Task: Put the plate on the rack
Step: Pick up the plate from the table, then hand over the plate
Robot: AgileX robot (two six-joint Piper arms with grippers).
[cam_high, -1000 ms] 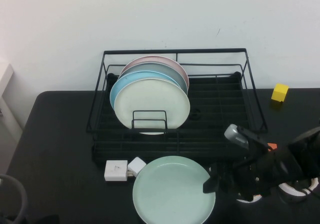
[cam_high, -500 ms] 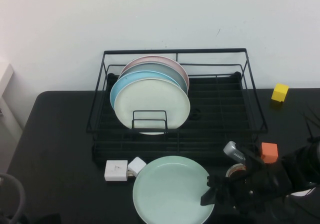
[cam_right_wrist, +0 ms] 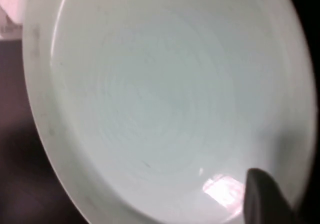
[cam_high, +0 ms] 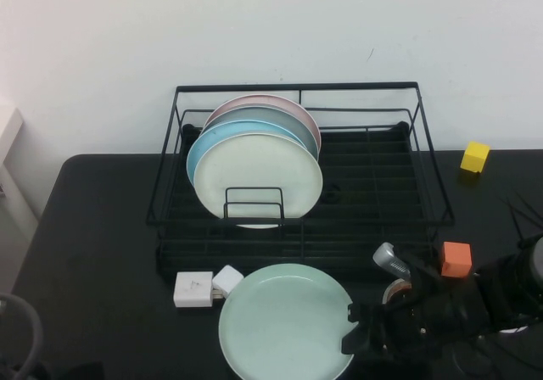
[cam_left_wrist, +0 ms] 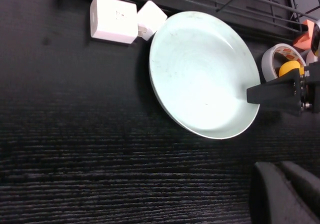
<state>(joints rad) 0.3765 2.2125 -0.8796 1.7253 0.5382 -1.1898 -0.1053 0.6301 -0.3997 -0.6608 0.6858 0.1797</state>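
Note:
The pale mint-green plate lies flat on the black table in front of the rack; it also shows in the left wrist view and fills the right wrist view. The black wire rack stands behind it, with several plates upright in its left half. My right gripper is closing at the plate's right rim, with one finger lying over the rim; the other is hidden. My left gripper is shut and empty, high at the near left, away from the plate.
Two white adapters touch the plate's left rim. A tape roll, an orange cube and a yellow ball lie by my right arm. A yellow cube sits at the far right. The rack's right half holds no plates.
My right gripper has come down and leftward onto the plate's right rim. The plate and the white adapters have slid a little to the left. The left arm has not moved.

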